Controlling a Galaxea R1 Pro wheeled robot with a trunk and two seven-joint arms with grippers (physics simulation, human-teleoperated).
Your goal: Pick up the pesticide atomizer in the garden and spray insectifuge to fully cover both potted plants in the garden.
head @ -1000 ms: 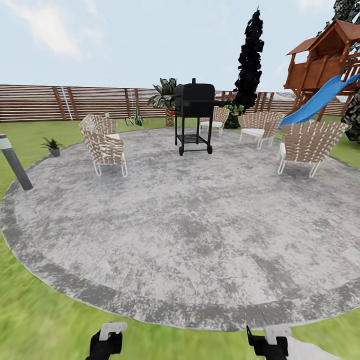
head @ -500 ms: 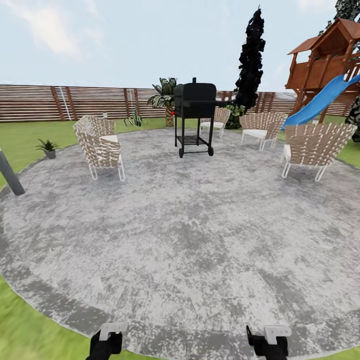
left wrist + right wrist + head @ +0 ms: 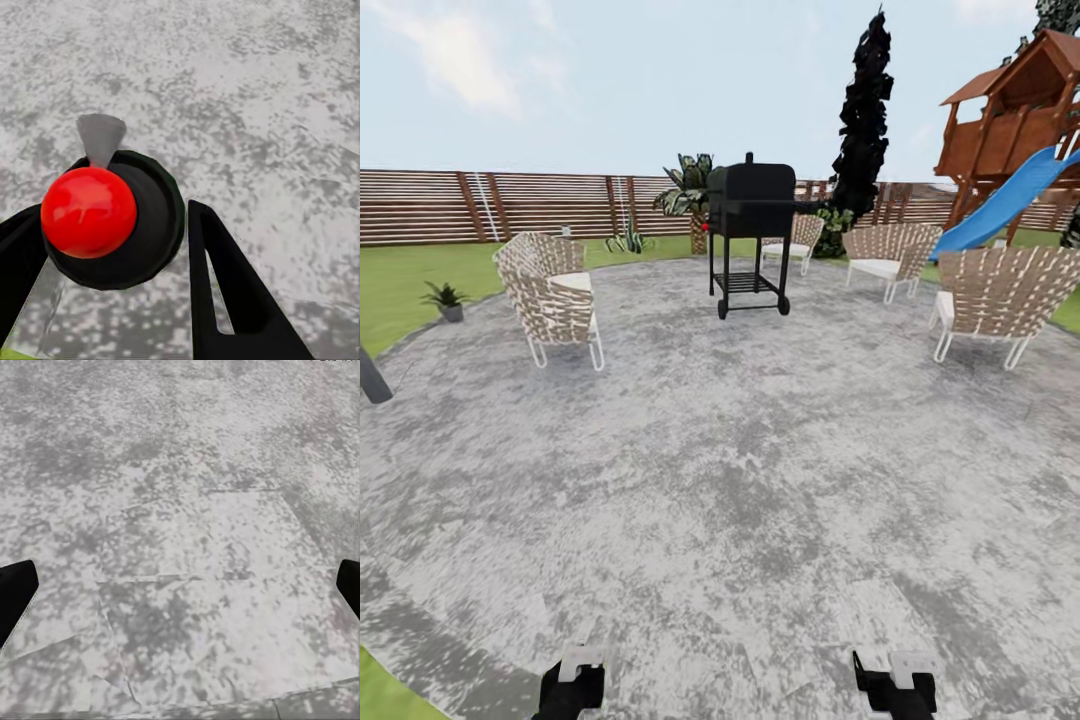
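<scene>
The robot's left gripper (image 3: 109, 214) is holding the small, round-bodied dark green pesticide atomizer (image 3: 154, 225), its black fingers pressed against either side of the bottle. A red ball-shaped cap and a grey nozzle are facing the wrist camera. Held this way, the bottle is hanging upright above the mottled grey stone patio (image 3: 760, 450), probably so it is ready to aim once the plants are in reach.

The right gripper (image 3: 184, 570) is hanging with its fingers wide apart and nothing between them, only paving beneath; it seems to be resting idle while the other arm is doing the carrying.

The head view is showing what the wrist cameras cannot. Far ahead of the left gripper (image 3: 572, 685) and off to its left, a small leafy potted plant (image 3: 445, 298) in a round grey pot is sitting on the green lawn (image 3: 400, 275) at the patio's edge. It looks like one of the two targets, though it is too small to be sure. A black wheeled barbecue (image 3: 750, 215) and woven beige garden chairs (image 3: 550, 295) are standing well ahead of both grippers, before a brown slatted wooden fence (image 3: 420, 205). There the right gripper (image 3: 895, 685) is peeking in at the frame's lower edge. The bottle itself is being seen clearly from the left wrist.
</scene>
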